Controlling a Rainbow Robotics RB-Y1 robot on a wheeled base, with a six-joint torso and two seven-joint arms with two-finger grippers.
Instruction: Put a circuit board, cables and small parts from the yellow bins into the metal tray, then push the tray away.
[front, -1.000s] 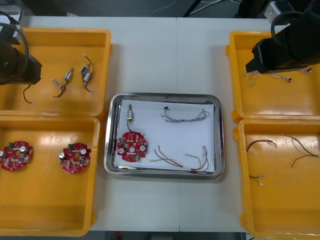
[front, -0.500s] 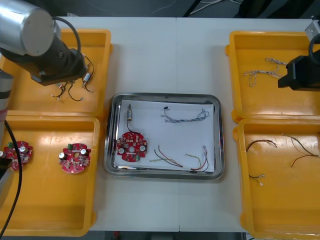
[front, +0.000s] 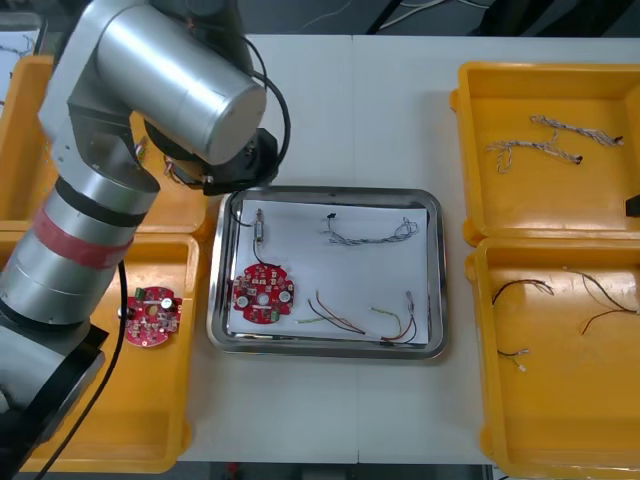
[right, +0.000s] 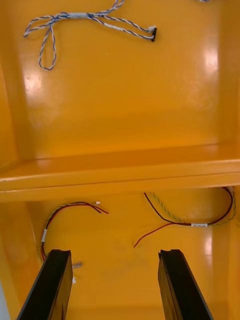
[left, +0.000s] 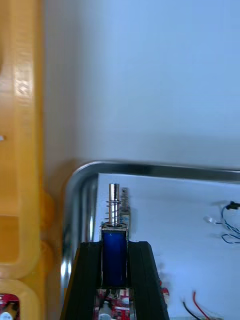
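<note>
My left gripper (left: 114, 247) is shut on a small metal part (left: 114, 235) with a blue body, a spring and a pin. It hangs over the far left corner of the metal tray (left: 150, 167), just above another small metal part (left: 124, 207). The tray (front: 438, 270) is white inside. It holds that small metal part (front: 261, 226), a round red circuit board (front: 263, 294), a blue and white cable (front: 370, 232) and red and yellow cables (front: 360, 320). My right gripper (right: 115, 252) is open over the right near bin, above red and yellow cables (right: 185, 220).
The left arm (front: 170, 80) covers much of the left bins. A red circuit board (front: 150, 316) lies in the left near bin (front: 190, 400). The right far bin (front: 465, 150) holds blue and white cables (front: 545, 140). The right near bin (front: 480, 340) holds thin cables (front: 560, 290).
The left arm swung from the left far bin to the tray's far left corner, carrying a small metal part. The right arm drew back to the right, past the front view's edge.
</note>
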